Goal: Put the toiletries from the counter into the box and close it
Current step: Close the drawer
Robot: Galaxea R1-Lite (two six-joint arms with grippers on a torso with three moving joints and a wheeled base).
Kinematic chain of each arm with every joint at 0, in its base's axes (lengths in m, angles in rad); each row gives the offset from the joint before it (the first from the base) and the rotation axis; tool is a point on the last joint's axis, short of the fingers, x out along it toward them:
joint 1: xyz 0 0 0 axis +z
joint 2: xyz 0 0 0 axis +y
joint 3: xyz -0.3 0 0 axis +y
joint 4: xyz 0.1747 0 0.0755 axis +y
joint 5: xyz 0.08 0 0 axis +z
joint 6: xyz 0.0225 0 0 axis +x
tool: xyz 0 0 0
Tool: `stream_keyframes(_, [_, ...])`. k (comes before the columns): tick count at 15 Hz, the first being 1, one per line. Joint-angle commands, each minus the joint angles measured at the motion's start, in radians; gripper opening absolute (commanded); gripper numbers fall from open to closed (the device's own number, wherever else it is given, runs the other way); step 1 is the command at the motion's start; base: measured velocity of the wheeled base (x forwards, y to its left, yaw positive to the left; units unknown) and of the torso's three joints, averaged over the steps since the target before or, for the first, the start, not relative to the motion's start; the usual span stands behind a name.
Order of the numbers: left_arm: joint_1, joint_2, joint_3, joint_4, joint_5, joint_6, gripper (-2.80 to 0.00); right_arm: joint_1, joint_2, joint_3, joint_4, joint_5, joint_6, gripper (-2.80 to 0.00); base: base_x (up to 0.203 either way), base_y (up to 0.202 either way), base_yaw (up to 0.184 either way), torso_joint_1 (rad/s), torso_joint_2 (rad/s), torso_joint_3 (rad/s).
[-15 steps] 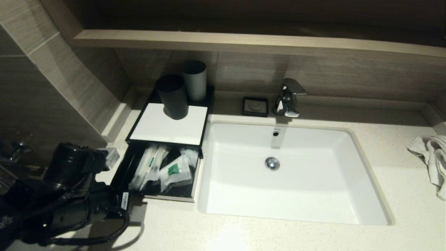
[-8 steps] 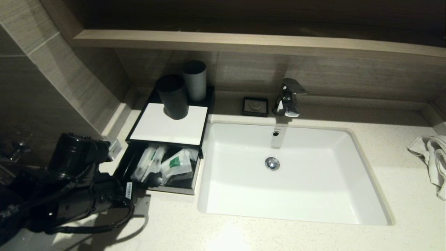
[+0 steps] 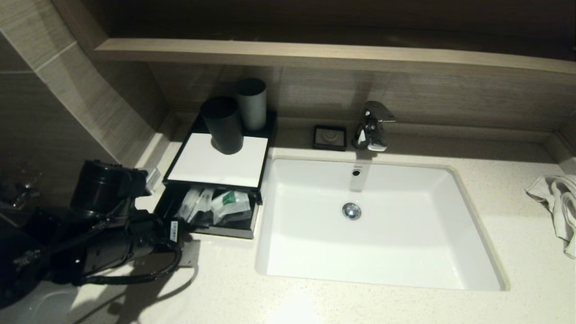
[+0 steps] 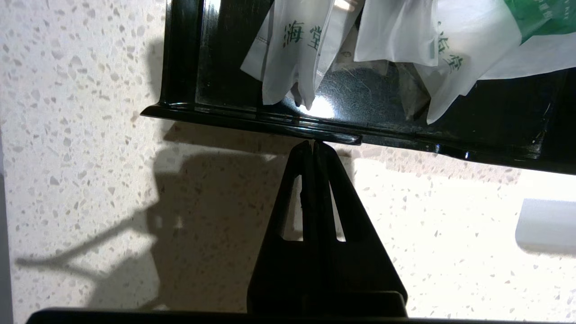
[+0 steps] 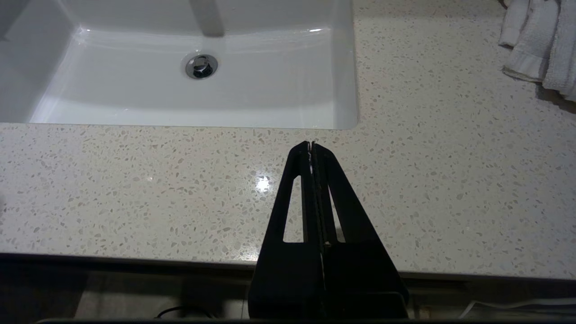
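Speckled counter (image 3: 315,301), white sink (image 3: 373,225). Right gripper (image 5: 311,145) over near counter edge, fingers together, empty. Left gripper (image 4: 312,145), fingers together, tips touching drawer front (image 4: 279,123) of black box (image 3: 216,180); toiletries (image 3: 216,204) inside, drawer part open.

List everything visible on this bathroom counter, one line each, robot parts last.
Glossy black drawer box: 1, black, left of the basin, drawer partly open.
White plastic toiletry sachets: several, white with green print, inside the drawer.
White rectangular mat: 1, white, on the box top.
Cylindrical tumblers: 2, one black, one grey, on the box's rear.
White rectangular basin: 1, white, centre.
Chrome tap: 1, silver, behind the basin.
Small black square dish: 1, black, left of the tap.
Crumpled white towel: 1, white, far right.
Speckled stone counter: 1, beige.
Left end effector: black, shut, tips at the drawer front.
Right end effector: black, shut, over the counter's front edge.
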Motion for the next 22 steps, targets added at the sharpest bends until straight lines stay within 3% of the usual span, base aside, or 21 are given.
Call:
stream_keyframes(1, [0.0, 0.024, -0.02, -0.016, 0.002, -0.001, -2.8, 0.0, 0.002, 0.0, 0.001, 0.0, 0.001, -2.8, 0.0, 0.0, 0.0, 0.0, 0.0, 0.0])
stream_keyframes(8, [-0.001, 0.055, -0.046, -0.032, 0.002, -0.001, -2.8, 0.0, 0.002, 0.0, 0.001, 0.0, 0.001, -2.8, 0.0, 0.0, 0.0, 0.0, 0.0, 0.0])
stream_keyframes(13, [0.0, 0.09, -0.055, -0.108, 0.005, 0.0, -2.8, 0.0, 0.002, 0.0, 0.001, 0.0, 0.001, -2.8, 0.0, 0.0, 0.0, 0.0, 0.0, 0.0])
stream_keyframes(22, [0.0, 0.122, -0.094, -0.118, 0.009, 0.0, -2.8, 0.0, 0.002, 0.0, 0.0, 0.0, 0.001, -2.8, 0.0, 0.0, 0.0, 0.0, 0.0, 0.0])
